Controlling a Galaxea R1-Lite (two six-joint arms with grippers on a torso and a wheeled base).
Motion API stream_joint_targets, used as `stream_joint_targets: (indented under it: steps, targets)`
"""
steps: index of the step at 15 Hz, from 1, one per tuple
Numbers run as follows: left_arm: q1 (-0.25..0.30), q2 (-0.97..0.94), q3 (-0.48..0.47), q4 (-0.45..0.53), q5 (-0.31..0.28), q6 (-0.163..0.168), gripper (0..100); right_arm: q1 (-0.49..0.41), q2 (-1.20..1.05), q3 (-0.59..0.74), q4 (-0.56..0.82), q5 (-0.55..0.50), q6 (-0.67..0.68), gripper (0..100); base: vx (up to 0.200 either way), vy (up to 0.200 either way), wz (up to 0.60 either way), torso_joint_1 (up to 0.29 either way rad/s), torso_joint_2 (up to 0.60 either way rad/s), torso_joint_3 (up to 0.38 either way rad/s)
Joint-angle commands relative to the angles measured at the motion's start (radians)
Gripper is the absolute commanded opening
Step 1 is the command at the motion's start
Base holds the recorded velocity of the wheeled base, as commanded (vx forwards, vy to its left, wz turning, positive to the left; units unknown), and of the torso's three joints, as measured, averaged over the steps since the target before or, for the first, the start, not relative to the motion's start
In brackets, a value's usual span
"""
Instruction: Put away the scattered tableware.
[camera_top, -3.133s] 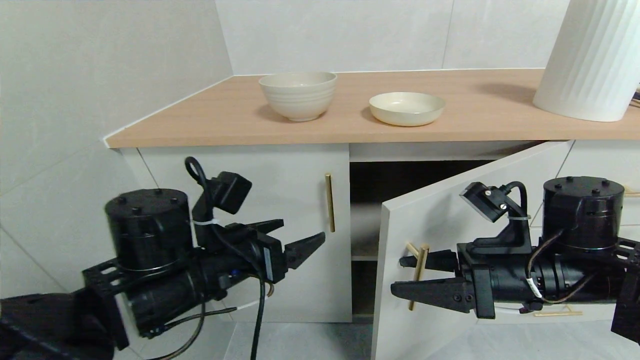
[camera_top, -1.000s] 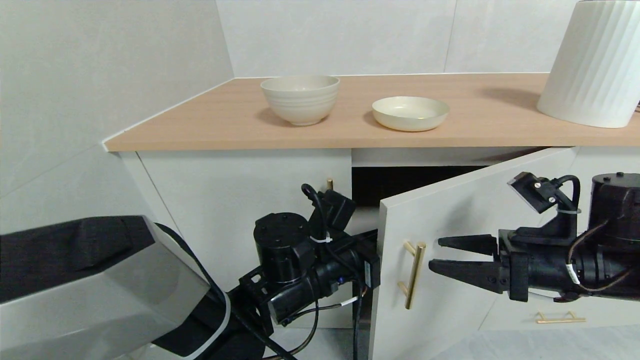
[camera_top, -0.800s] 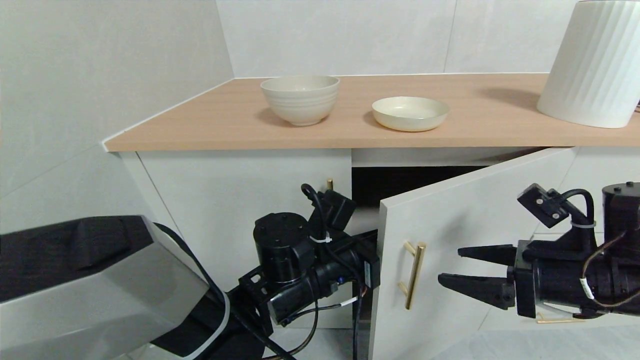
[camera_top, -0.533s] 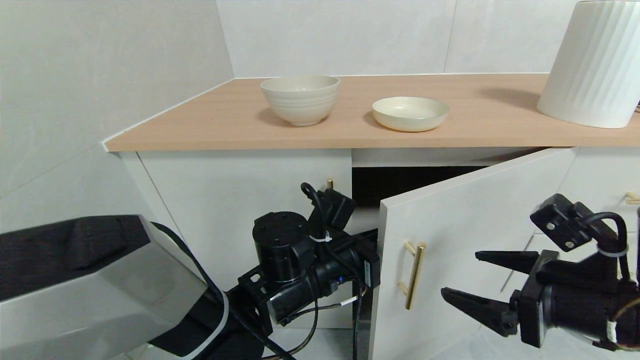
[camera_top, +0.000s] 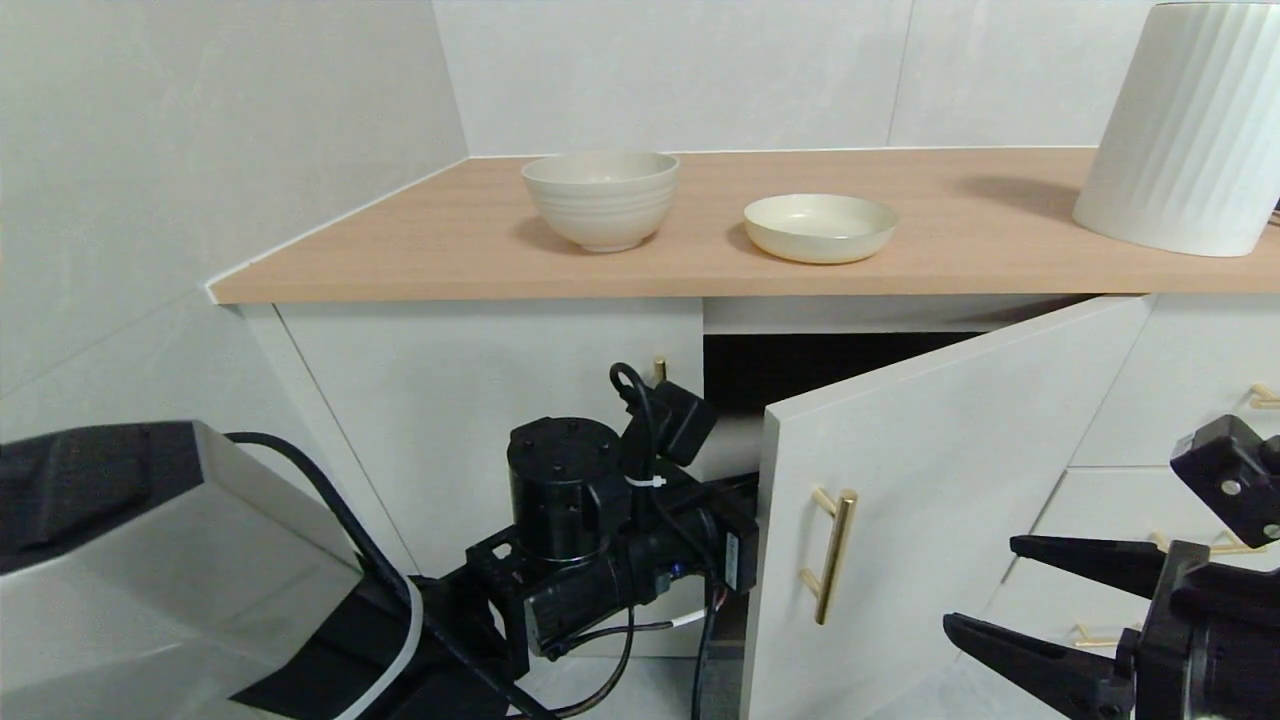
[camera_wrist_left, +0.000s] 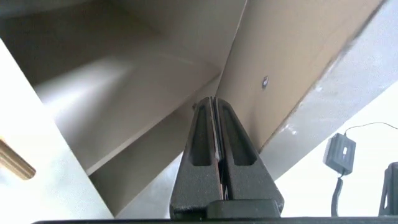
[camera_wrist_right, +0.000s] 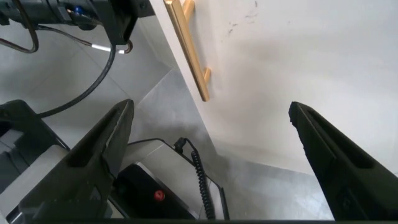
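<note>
Pale tiled walls, a wood-look countertop (camera_top: 450, 240) running along the back, white cabinets under it. The open cabinet door (camera_top: 950, 480) is the thing to place everything by, it's swung out part way toward the camera.

Up on the counter, above the door and off to its left, there's 1 cream ribbed bowl (camera_top: 600, 198) sitting upright. Pretty much straight above the door's free edge is 1 shallow cream dish (camera_top: 820, 227), apart from the bowl. Further along, above the door's hinge side, a big white ribbed container (camera_top: 1185, 130) stands on the counter.

Lower down, the left gripper (camera_wrist_left: 215, 102) is just left of the door's free edge, nose poked into the gap there. In the left wrist view its fingers (camera_wrist_left: 200, 143) are pressed flat together with nothing between them, pointing in past the door's inner face toward the cabinet shelf (camera_wrist_left: 124, 93). Can't tell if it's touching the door.

The door's gold bar handle (camera_top: 832, 556) runs vertically near that free edge.

The right gripper (camera_top: 980, 583) is in front of the door's outer face, lower right of the handle, well clear of it, jaws spread wide and holding nothing.

Right of the door are 3 drawer fronts with small gold handles (camera_top: 1262, 395).
</note>
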Motion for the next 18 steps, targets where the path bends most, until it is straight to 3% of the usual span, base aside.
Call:
stream_joint_targets:
  steps: [1,6,11,15,18]
  targets:
    - [-0.007,-0.011,-0.007,-0.001,0.000,-0.001,0,0.001,-0.007,0.001,0.000,0.001,0.000,100,0.000,0.000,0.00,0.000,0.00,0.000]
    - [-0.030,0.027,-0.027,0.005,0.003,-0.004,0,0.006,-0.010,0.002,0.000,0.002,0.000,100,0.000,0.000,0.00,0.000,0.00,0.000]
    - [-0.046,0.046,-0.047,0.007,0.003,-0.005,0,0.009,-0.024,0.004,0.002,0.002,-0.001,100,-0.160,0.000,0.00,0.005,0.00,0.000]
    - [-0.072,0.066,-0.178,0.131,0.003,-0.005,0,0.009,-0.050,0.002,0.002,0.005,-0.003,100,0.000,0.000,0.00,0.000,0.00,0.000]
    - [-0.075,0.058,-0.178,0.133,0.001,-0.005,0,0.009,-0.080,-0.005,0.002,0.007,-0.003,100,0.000,0.000,0.00,0.000,0.00,0.000]
